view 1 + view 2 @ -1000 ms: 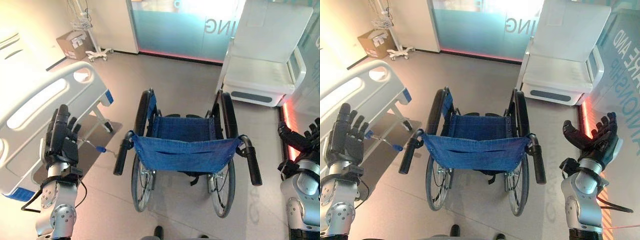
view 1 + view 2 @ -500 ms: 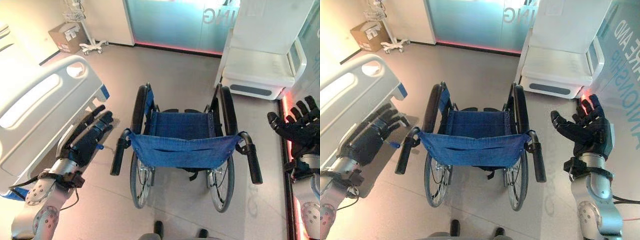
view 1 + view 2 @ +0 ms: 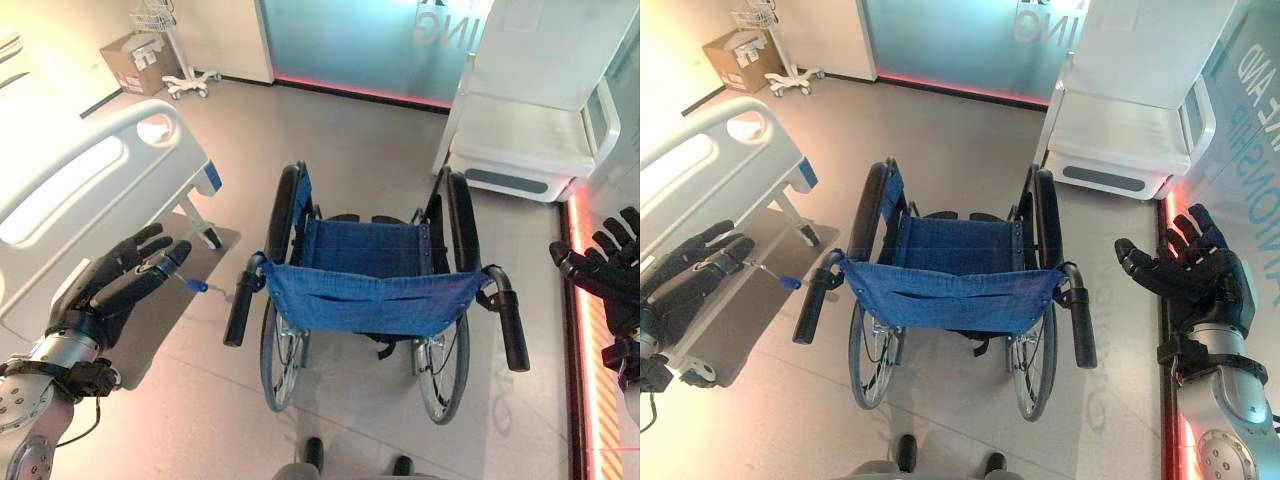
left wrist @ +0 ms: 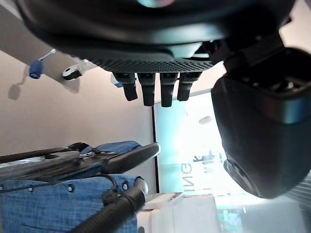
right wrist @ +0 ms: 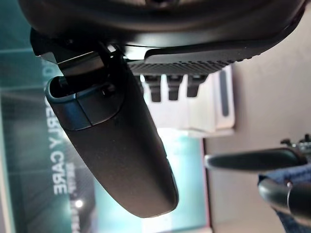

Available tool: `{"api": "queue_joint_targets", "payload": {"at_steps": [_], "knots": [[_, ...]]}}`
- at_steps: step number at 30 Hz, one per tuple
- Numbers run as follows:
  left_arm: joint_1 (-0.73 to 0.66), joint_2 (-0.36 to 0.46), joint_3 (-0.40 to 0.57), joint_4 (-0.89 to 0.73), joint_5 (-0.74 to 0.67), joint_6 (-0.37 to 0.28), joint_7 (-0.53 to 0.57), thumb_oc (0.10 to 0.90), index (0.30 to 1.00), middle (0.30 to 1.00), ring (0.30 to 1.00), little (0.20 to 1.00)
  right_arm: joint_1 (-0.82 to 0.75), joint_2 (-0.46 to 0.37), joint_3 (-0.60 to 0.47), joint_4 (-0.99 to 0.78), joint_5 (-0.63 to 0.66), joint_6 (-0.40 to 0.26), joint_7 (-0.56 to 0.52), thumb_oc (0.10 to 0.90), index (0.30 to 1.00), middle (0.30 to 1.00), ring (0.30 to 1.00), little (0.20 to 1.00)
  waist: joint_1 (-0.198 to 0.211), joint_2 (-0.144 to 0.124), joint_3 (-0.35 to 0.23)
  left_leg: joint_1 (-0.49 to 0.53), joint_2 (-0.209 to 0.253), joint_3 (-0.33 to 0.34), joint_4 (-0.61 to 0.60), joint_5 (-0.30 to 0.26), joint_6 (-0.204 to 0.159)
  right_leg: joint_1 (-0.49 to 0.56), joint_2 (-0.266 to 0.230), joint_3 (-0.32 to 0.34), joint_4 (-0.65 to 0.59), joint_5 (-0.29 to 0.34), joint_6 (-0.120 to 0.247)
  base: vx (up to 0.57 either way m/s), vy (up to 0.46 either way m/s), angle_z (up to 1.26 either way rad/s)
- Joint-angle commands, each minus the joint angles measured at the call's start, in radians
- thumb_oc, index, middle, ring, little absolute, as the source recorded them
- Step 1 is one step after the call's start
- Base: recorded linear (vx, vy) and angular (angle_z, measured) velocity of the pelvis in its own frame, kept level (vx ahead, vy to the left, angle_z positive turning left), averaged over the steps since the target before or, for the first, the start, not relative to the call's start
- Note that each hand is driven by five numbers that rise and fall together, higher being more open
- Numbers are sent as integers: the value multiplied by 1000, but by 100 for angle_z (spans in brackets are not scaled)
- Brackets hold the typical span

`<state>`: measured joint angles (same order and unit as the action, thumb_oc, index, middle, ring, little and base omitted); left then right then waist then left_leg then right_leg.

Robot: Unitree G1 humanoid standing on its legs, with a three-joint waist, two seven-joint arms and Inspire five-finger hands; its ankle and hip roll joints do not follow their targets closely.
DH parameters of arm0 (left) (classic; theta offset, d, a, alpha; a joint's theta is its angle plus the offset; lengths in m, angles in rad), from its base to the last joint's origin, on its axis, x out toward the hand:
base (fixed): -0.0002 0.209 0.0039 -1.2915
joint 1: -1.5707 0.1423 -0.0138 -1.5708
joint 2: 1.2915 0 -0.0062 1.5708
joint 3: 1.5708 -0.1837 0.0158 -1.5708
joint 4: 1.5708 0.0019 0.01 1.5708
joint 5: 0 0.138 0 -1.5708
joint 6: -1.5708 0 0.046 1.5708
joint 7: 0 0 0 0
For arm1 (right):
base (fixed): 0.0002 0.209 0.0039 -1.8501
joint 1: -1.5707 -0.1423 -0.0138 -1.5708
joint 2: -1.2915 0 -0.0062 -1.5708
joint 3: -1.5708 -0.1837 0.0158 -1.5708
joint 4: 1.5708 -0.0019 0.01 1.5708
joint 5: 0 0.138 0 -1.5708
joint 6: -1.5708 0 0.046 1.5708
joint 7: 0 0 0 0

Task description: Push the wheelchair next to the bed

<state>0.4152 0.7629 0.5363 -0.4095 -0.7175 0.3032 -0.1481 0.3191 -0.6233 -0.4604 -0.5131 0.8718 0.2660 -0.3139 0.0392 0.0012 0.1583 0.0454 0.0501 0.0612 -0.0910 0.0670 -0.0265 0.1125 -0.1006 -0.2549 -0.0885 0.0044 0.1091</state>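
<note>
Both dark hands splayed and empty — left hand (image 3: pixel 118 290) and right hand (image 3: pixel 1193 275) flanking the blue-fabric wheelchair (image 3: pixel 372 295), black rubber push handles (image 3: pixel 242 305) pointing back, between them — beside the white bed (image 3: pixel 90 200).

Bright, even room light. The frosted teal glass wall (image 3: pixel 360 40) glows, blown out to white near its top, and a red-pink light strip (image 3: pixel 1165 250) tints the grey floor (image 3: pixel 370 160). The white hospital bed (image 3: pixel 70 180) is overexposed. Soft shadows lie beneath the blue fabric wheelchair (image 3: pixel 375 300). Wrist views are dark and blurred close up.
</note>
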Motion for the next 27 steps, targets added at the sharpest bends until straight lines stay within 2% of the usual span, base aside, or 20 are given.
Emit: {"api": "queue_joint_targets", "payload": {"at_steps": [1, 5, 7, 10, 16, 20, 23, 27], "knots": [[-35, 125, 94, -79, -72, -111, -17, 800, 900, 900, 900, 900, -69, -121, -67, -65, -15, -35, 22, 800, 900, 900, 900, 900, -6, -19, -70, 20, 4, 70, 4, -45, -27, -20, -5, 17, 1, 27, 12, 0, 0, 0], [-43, 121, 75, -96, -181, -105, -14, 800, 900, 900, 900, 900, -60, -132, -60, -71, 43, -38, 38, 800, 900, 900, 900, 900, -6, -21, -67, 19, 6, 71, 4, -44, -29, -19, -4, 13, 1, 26, 13, 0, 0, 0], [-53, 107, 46, -118, -255, -86, -43, 800, 900, 900, 900, 900, -58, -122, -42, -77, 65, -61, 65, 800, 900, 900, 900, 900, -6, -21, -66, 17, 7, 73, 4, -42, -31, -20, -4, 10, 1, 27, 13, 0, 0, 0], [-54, 101, 17, -139, -260, -73, -34, 800, 900, 900, 900, 900, -45, -124, -37, -90, 96, -57, 79, 800, 900, 900, 900, 900, -9, -22, -63, 18, 7, 72, 4, -42, -31, -20, -4, 9, 1, 27, 14, 0, 0, 0], [-48, 142, -24, -147, -275, -19, -48, 800, 900, 900, 900, 900, -26, -181, -11, -95, 106, 18, 103, 800, 900, 900, 900, 900, -13, -23, -64, 16, 9, 77, 4, -37, -33, -21, 0, 7, 1, 29, 14, 0, 0, 0], [-10, 186, -8, -131, -223, -10, -20, 800, 900, 900, 900, 900, 12, -223, -24, -73, 87, 47, 72, 800, 900, 900, 900, 900, -19, -21, -59, 17, 10, 83, 4, -34, -33, -22, 2, 11, 1, 32, 14, 0, 0, 0], [28, 202, 22, -131, -245, -20, -32, 800, 900, 900, 900, 900, 44, -237, -33, -83, 138, 47, 102, 800, 900, 900, 900, 900, -22, -21, -57, 20, 10, 86, 4, -34, -32, -19, 2, 10, 1, 31, 14, 0, 0, 0], [39, 210, 18, -136, -231, -24, -39, 800, 900, 900, 900, 900, 44, -233, 14, -95, 181, 60, 160, 800, 900, 900, 900, 900, -20, -20, -60, 19, 12, 89, 4, -31, -32, -19, 2, 5, 1, 30, 13, 0, 0, 0]]}}
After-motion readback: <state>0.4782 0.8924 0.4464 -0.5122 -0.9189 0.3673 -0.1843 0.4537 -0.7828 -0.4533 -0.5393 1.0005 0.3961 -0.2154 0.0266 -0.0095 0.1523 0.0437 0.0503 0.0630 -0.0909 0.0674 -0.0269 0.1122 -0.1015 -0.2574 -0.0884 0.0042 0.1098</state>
